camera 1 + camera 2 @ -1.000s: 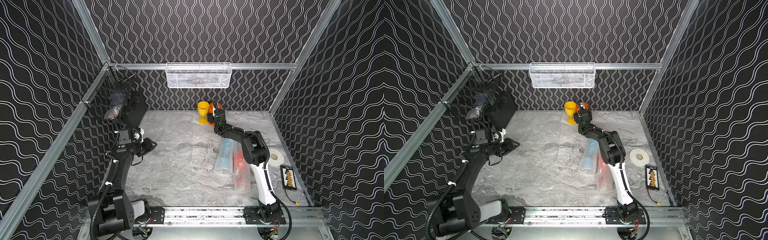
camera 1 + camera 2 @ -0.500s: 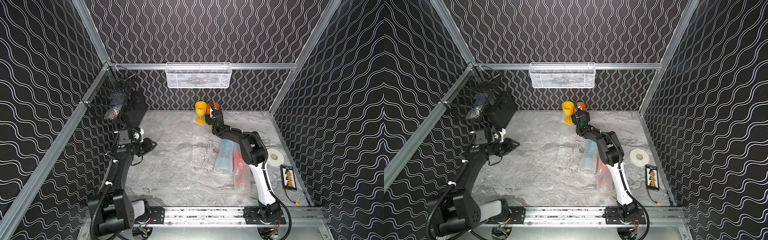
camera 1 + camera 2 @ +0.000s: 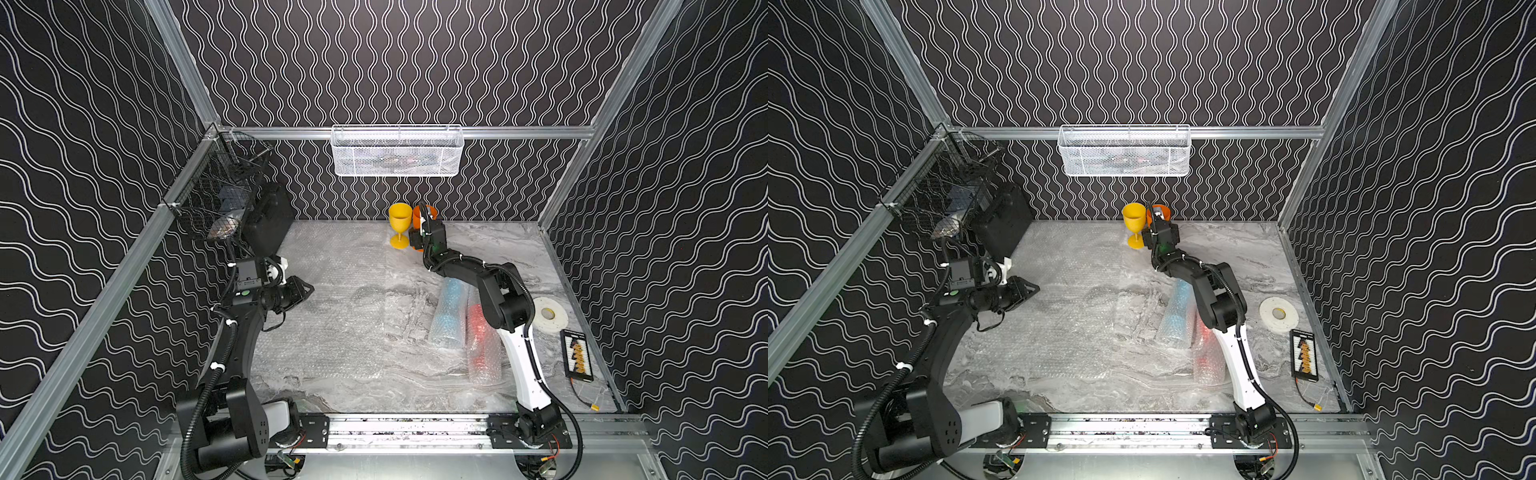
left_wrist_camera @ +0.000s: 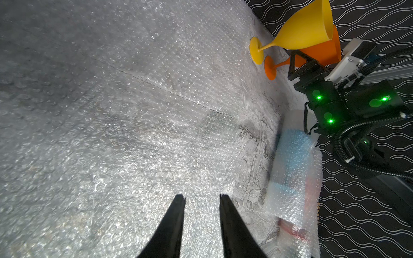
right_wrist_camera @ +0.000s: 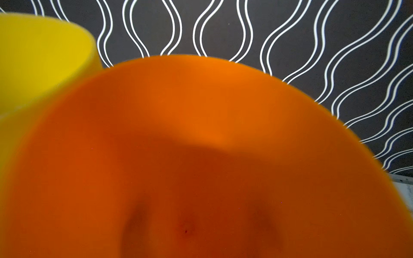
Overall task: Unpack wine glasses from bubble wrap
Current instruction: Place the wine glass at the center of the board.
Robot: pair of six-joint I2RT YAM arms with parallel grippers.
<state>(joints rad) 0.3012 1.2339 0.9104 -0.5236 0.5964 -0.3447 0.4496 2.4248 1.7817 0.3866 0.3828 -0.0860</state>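
Observation:
Two wine glasses stand upright at the back wall: a yellow one (image 3: 400, 216) (image 3: 1133, 216) (image 4: 306, 29) and, close to its right, an orange one (image 3: 430, 211) (image 3: 1163, 212) (image 4: 321, 53). My right gripper (image 3: 417, 242) (image 3: 1148, 241) (image 4: 297, 61) is at the orange glass's bowl. The orange bowl (image 5: 201, 134) fills the right wrist view, and the fingers show as dim shadows set wide apart. Two bubble wrap tubes lie mid-right, one showing blue (image 3: 449, 311) (image 4: 292, 156), one red (image 3: 482, 345). My left gripper (image 3: 305, 289) (image 4: 202, 197) hovers open and empty over a flat bubble wrap sheet (image 3: 332, 316).
A white tape roll (image 3: 548, 313) and a black tray of orange parts (image 3: 577, 357) lie by the right wall. A white mesh basket (image 3: 397, 151) hangs on the back rail. A black wire basket (image 3: 220, 195) and a black case (image 3: 268, 220) fill the back left corner.
My right gripper has pushed the orange glass a little left, together with the yellow one. The left arm has not moved.

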